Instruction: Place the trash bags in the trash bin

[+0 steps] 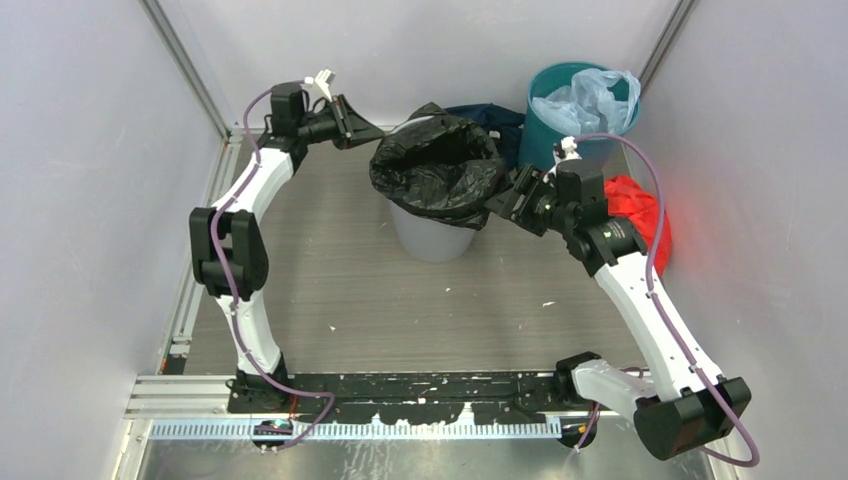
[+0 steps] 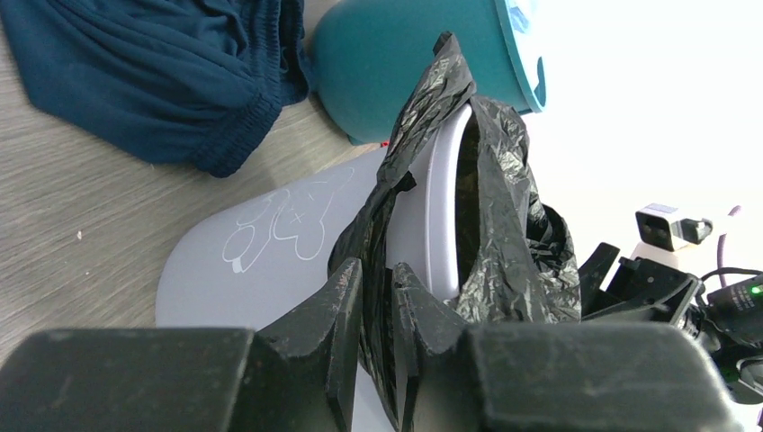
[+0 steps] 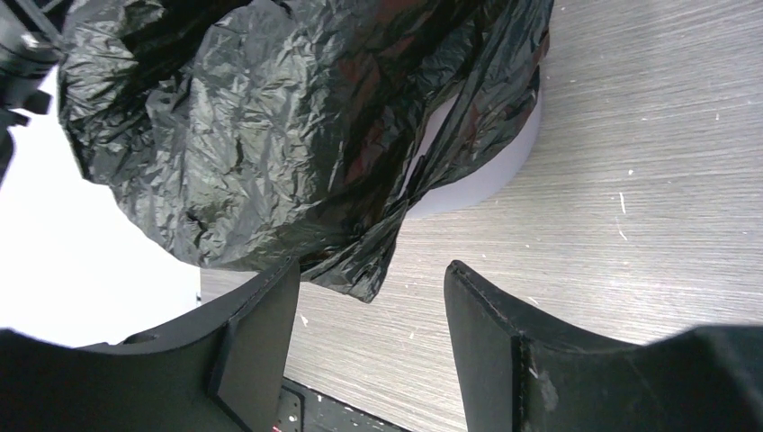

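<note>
The black trash bag (image 1: 440, 165) is draped over the mouth of the light grey trash bin (image 1: 430, 238), which stands upright mid-table. At the bag's back left edge, my left gripper (image 1: 352, 122) is at a pulled-out strand. In the left wrist view its jaws (image 2: 376, 270) are nearly together with black film (image 2: 486, 234) visible between them, beside the bin's rim (image 2: 441, 207). My right gripper (image 1: 500, 203) is at the bag's right side. It is open (image 3: 371, 270), with a loose flap of the bag (image 3: 270, 153) hanging just beyond its fingertips and nothing between them.
A teal bin (image 1: 560, 130) with a pale blue plastic bag (image 1: 590, 95) stands at the back right. Red cloth (image 1: 640, 215) lies against the right wall behind my right arm. Navy cloth (image 1: 495, 118) lies behind the grey bin. Walls enclose three sides.
</note>
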